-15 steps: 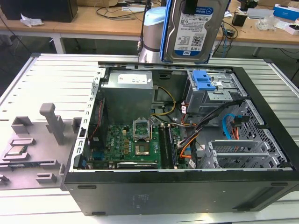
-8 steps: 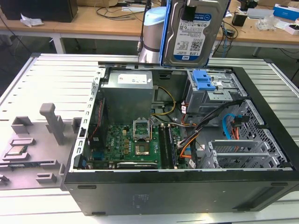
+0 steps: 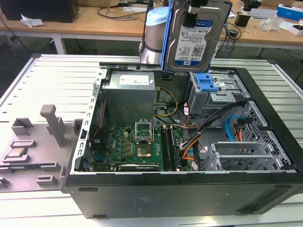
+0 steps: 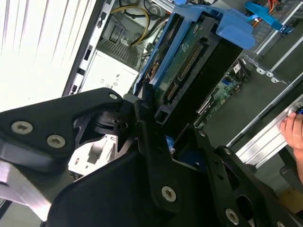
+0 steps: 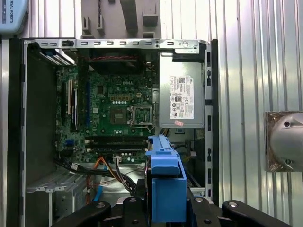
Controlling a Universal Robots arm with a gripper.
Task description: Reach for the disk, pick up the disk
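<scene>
While the hand (image 5: pixel 165 208) is clamped shut on the blue-framed disk (image 3: pixel 194 38) from both sides, the disk hangs upright in the air, clear above the open computer case (image 3: pixel 165 194) that lies on the ribbed table (image 3: pixel 52 80).

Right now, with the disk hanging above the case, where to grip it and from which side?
At its upper short end, from above, squeezing across the thin dimension: the disk hangs upright, and its two broad flat faces suit a parallel clamp. The gripper is clamped there.
</scene>
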